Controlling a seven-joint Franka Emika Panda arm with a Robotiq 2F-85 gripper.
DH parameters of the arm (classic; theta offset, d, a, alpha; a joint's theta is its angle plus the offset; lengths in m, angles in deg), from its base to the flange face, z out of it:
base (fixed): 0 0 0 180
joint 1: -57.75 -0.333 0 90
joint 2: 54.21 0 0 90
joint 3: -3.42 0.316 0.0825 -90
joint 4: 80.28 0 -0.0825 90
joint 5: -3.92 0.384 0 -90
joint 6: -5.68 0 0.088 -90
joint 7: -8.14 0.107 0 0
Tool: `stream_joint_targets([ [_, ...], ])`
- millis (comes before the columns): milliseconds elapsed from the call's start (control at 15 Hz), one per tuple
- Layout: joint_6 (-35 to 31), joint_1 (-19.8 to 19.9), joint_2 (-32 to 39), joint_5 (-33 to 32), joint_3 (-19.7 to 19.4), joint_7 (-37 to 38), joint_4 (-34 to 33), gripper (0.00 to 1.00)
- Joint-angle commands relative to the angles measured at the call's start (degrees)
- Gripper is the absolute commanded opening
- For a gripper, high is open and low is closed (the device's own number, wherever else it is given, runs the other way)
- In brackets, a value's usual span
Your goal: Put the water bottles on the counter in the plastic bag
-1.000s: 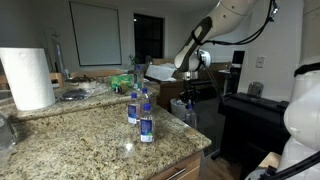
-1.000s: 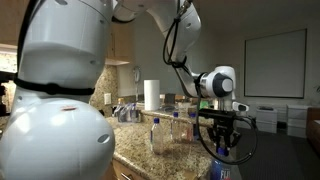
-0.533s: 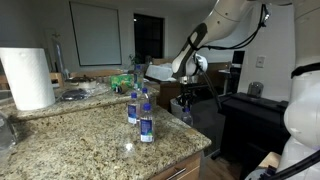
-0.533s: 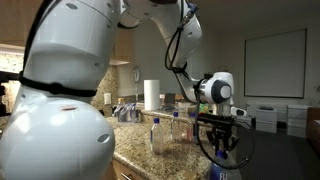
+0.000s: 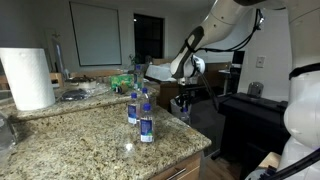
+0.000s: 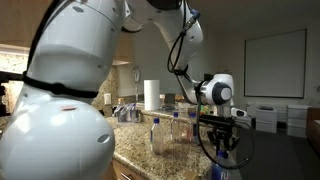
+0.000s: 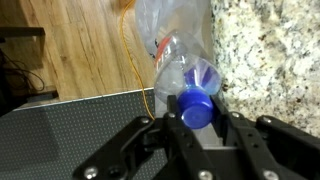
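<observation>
In an exterior view, three bottles (image 5: 146,122) are standing upright on the speckled counter (image 5: 90,148), close together. All are clear with blue labels. A paper-towel roll (image 5: 28,78) is standing well apart from them at the far end. The gripper (image 5: 183,101) is hanging out beyond the counter's edge, and what it is carrying is too small to make out here.

In an exterior view, the gripper (image 6: 222,140) is pointing down past the counter's (image 6: 135,140) end. The bottles (image 6: 157,135) are showing as pale clear shapes on the stone behind it.

In the wrist view, the gripper (image 7: 197,128) is pinching the held bottle (image 7: 185,62) at its neck, and the fingers (image 7: 165,125) are pressing in on either side of the blue cap (image 7: 197,105). The bottle's body is clear and ribbed, hanging away from the camera. It is off the counter (image 7: 270,50), just beside its rounded edge and above the wooden floor (image 7: 70,45).
</observation>
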Motion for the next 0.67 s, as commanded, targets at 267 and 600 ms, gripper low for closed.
stream_joint_targets([
  [267,-0.07,0.7,3.32,2.99,1.33,0.17,1.9,0.09],
  [600,0.3,0.46,4.68,3.48,1.76,0.32,2.09,0.44],
])
